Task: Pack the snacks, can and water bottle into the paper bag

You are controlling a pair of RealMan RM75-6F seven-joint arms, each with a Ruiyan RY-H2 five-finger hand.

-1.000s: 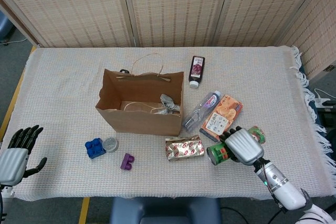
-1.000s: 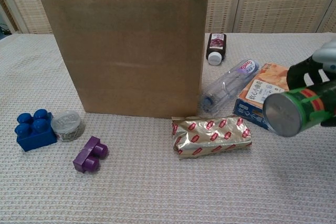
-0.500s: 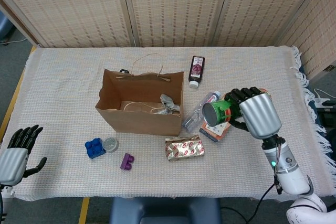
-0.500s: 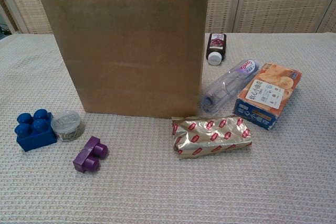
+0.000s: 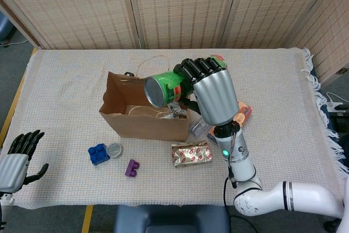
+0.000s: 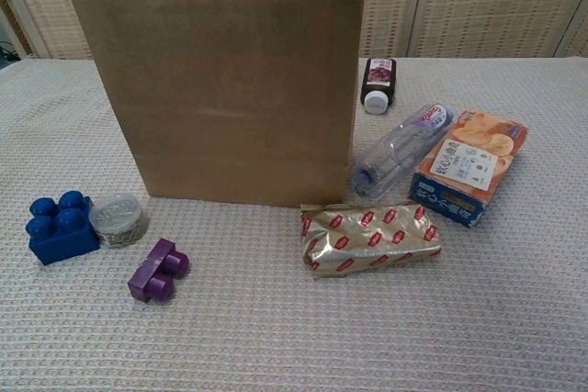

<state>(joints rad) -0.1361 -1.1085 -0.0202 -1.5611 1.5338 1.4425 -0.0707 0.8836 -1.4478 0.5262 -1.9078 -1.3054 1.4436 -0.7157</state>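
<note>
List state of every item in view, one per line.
paper bag: upright, open at the top
green can: held on its side above the bag
right hand: grips the can
left hand: holds nothing, fingers apart
water bottle: lying on its side, capped
orange snack box: lying flat
foil snack pack: lying flat, sealed
dark bottle: lying down, capped

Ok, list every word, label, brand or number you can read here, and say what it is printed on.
No text reads clearly.
Green can, held by the right robot hand: no print legible.
Orange snack box: white label, print too small.
Foil snack packet: red logos, blurred.
Water bottle: label blurred.
Dark bottle: label unreadable.
Paper bag: no print visible.
</note>
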